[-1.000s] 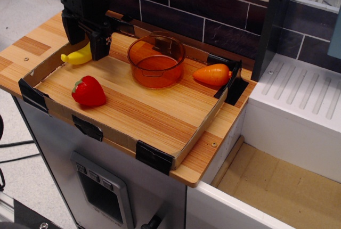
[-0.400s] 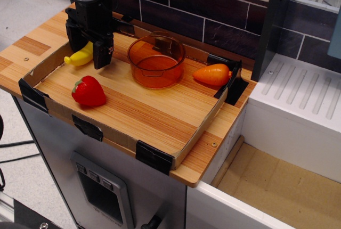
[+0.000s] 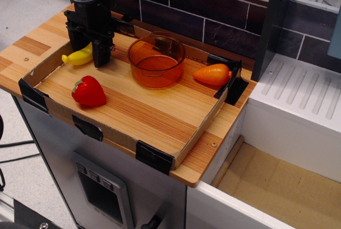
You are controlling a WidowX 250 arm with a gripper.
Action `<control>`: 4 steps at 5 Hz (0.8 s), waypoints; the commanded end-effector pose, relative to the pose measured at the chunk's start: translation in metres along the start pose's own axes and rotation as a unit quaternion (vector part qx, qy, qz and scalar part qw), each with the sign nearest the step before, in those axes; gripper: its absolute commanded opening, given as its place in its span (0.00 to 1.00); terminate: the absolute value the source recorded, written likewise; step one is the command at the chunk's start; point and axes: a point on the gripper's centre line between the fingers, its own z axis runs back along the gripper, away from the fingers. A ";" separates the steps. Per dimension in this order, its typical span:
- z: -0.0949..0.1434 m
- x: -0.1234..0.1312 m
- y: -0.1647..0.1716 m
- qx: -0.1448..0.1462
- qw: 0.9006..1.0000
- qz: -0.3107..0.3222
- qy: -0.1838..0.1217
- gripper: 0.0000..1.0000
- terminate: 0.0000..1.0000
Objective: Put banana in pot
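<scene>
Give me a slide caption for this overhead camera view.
Gripper lowered around the banana at the tray's back left, the empty pot beside it.

We are looking at an evenly lit, moderately bright scene, with soft light falling from above. The wooden surface [image 3: 144,106] is showing only faint, diffuse shadows. The pot [image 3: 156,59] is glowing amber as light is passing through its walls, and small highlights are glinting on the strawberry [image 3: 88,91] and carrot [image 3: 212,74]. The picture is looking slightly soft and grainy throughout.
</scene>
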 end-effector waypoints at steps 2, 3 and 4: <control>0.072 0.016 0.033 0.046 0.996 0.052 -0.059 0.00 0.00; 0.087 0.020 0.025 0.060 0.993 0.069 -0.070 0.00 0.00; 0.104 0.023 0.005 0.051 0.994 0.064 -0.079 0.00 0.00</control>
